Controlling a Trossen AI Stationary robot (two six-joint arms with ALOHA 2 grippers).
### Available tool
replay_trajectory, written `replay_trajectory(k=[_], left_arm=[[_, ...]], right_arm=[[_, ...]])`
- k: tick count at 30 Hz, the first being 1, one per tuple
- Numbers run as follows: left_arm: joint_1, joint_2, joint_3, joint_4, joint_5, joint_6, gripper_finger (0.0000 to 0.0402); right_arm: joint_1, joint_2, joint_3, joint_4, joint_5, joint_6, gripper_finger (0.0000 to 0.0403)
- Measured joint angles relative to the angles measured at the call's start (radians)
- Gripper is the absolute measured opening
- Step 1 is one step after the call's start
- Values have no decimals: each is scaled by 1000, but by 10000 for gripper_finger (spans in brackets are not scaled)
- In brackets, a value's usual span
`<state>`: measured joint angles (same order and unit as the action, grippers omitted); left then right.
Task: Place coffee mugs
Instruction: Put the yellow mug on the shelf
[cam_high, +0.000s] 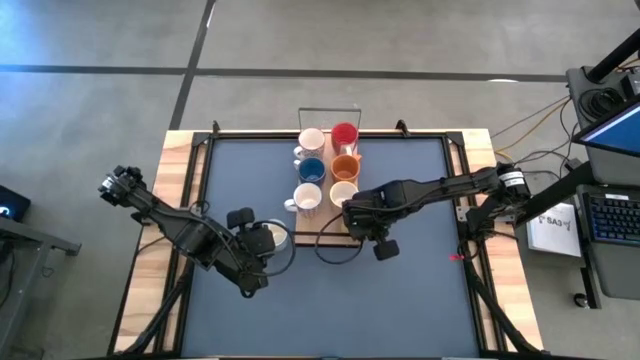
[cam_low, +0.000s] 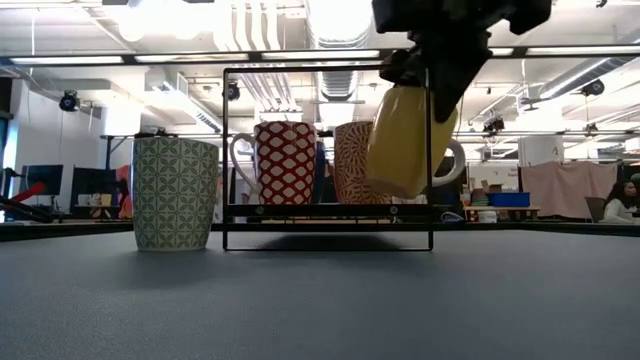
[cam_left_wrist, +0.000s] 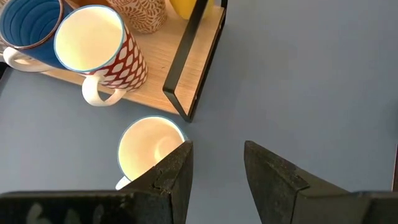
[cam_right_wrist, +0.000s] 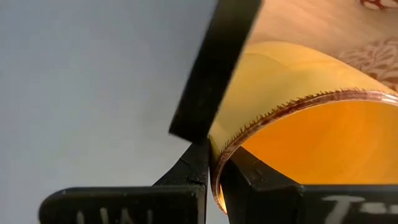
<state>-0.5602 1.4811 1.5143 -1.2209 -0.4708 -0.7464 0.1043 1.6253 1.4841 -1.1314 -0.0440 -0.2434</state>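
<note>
Mug (cam_low: 405, 140), yellow, hangs tilted above the tray's (cam_high: 322, 237) near end, its rim pinched in my right end effector (cam_right_wrist: 214, 177), so it may clip the black frame (cam_low: 430, 160) or slip, while my left end effector (cam_left_wrist: 214, 171) waits open beside the tray.

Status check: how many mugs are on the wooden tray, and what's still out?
Six mugs show on the long light-wood tray from above. The right gripper holds a tilted yellow ceramic mug by its rim above the tray's end. One green-patterned mug remains on the mat by the open left gripper.
</note>
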Motion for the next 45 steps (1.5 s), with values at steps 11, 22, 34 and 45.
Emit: replay_trajectory(k=[11,22,34,45], left_arm=[[0,0,0,0,-1,0,126],[0,0,0,0,-1,0,126],[0,0,0,0,-1,0,126],[0,0,0,0,-1,0,126]], right_arm=[[0,0,0,34,0,-123,13],[0,0,-1,63,-1,-90,13],[0,0,-1,78,-11,-97,13],[0,1,-1,76,-9,-83,13]])
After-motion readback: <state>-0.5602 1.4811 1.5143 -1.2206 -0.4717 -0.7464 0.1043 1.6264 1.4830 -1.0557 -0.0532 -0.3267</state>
